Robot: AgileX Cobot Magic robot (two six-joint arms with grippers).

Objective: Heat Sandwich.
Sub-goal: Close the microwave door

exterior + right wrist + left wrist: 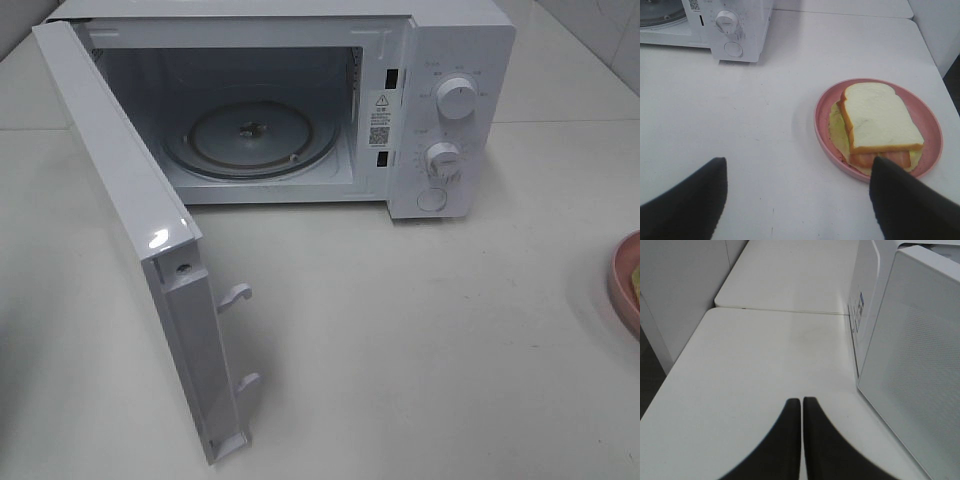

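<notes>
One sandwich [880, 122] (on pink plate [930, 125]) — right gripper [795, 192] spread wide.

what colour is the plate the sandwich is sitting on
Pink. The plate under the sandwich shows best in the right wrist view.

The microwave [440, 110] carries a white sticker [380, 118] on the frame right of the cavity, at 9 o'clock from the upper knob [457, 98]: a warning triangle on top, lines of print and a QR-like square below, all too small to read. Faint markings ring both the upper knob and the lower knob [441, 158], none legible. Another label [857, 315] with a blue patch sits on the microwave's side; its print is blurred.
</notes>
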